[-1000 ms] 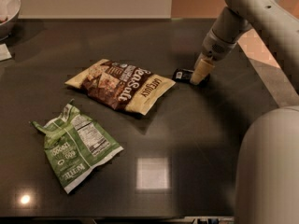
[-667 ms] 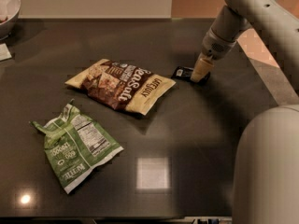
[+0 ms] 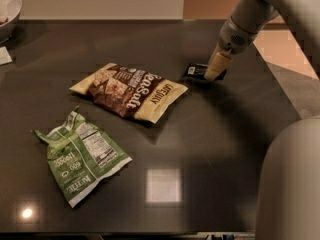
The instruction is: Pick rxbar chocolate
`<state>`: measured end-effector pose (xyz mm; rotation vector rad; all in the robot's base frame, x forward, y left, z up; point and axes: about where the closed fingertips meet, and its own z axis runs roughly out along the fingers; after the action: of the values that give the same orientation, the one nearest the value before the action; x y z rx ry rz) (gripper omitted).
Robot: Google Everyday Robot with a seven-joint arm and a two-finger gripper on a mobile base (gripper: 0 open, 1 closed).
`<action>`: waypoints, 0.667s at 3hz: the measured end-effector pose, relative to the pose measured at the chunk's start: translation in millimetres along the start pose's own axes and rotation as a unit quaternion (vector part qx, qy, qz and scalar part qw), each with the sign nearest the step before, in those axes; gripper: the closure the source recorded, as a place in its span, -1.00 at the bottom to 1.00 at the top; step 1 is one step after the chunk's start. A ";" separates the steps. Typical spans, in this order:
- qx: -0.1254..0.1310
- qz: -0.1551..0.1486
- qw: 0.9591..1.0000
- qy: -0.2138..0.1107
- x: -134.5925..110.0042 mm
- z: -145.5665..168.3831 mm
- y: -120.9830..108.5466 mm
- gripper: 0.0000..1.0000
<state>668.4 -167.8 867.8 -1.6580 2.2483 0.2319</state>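
Dark table [image 3: 225,134] carrying a tan-and-brown chip bag [image 3: 129,91] at centre and a green-and-white snack bag [image 3: 80,156] front left, apart from it. A bowl [image 3: 7,11] and a white scrap [image 3: 4,55] lie at the far left edge; my gripper [image 3: 216,70] holds the black bar [image 3: 196,70] just above the far right.

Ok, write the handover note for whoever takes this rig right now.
Gripper: holding the right end of the chocolate bar, just above the far right of the table.
Bar: small and black, held just above the table, right of the tan-and-brown chip bag. The green snack bag lies nearer the front left, out of the way.
Done: bar is gripped and off the table.
Left: keep hold of the bar and lift it higher.
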 end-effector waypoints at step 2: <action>0.019 -0.023 0.999 -0.017 -16.8 -44.5 9.7 1.00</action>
<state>656.0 -164.3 914.5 -1.6717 2.1746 0.2035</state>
